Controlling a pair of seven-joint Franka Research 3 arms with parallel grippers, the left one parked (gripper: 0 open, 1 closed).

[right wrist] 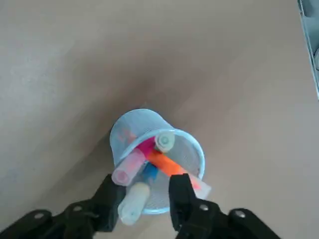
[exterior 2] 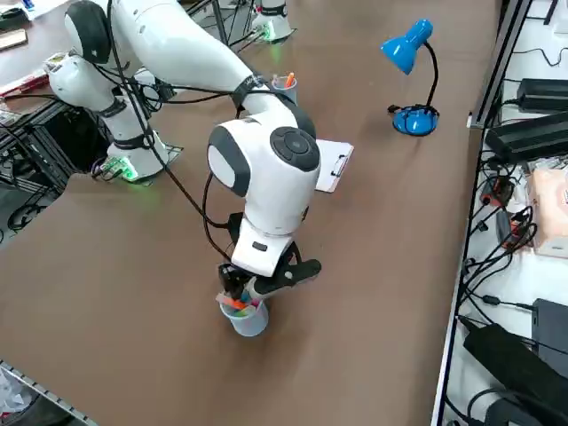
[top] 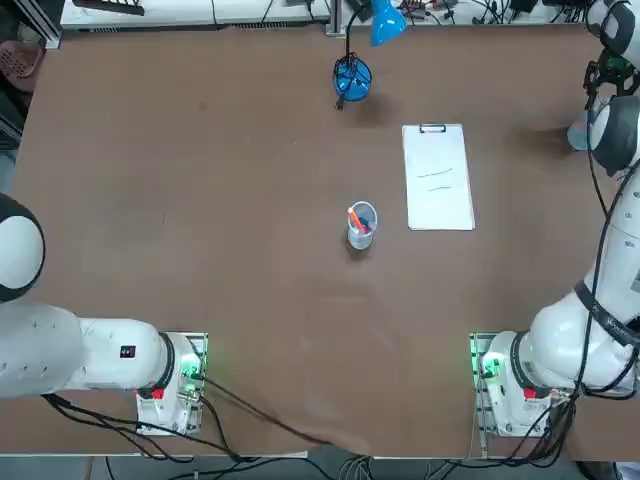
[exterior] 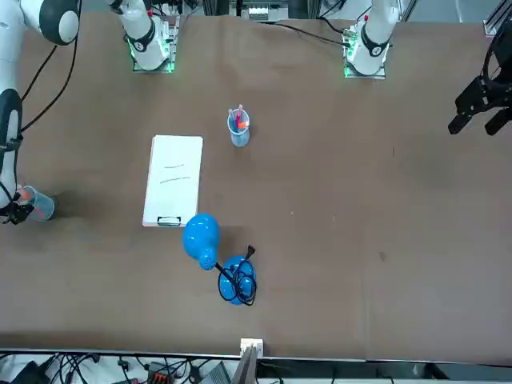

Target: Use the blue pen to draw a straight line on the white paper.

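With the right claw (right wrist: 148, 183) spread around the blue pen with a translucent cap (right wrist: 133, 203) in the light-blue mesh cup (right wrist: 122, 137), gripping, lifting and drawing seemingly remain, though the white rectangular paper (top: 437, 205) bears two faint strokes (top: 436, 180).

Worktop: brown, flat surface (top: 250, 160) with a matte finish and small scattered marks.
White paper: lies flat to the right of centre (top: 437, 200), clip edge toward the far side; carries two thin strokes.
Blue lamp: stands on its round base (top: 352, 78) near the far edge, to the left of the white paper.
Central cup: upright (top: 362, 232), just to the left of the white paper; holds pens.
Right-hand cup: light blue mesh (exterior 2: 249, 322), upright, well to the right of the white paper; holds several pens, including orange, pink and blue.
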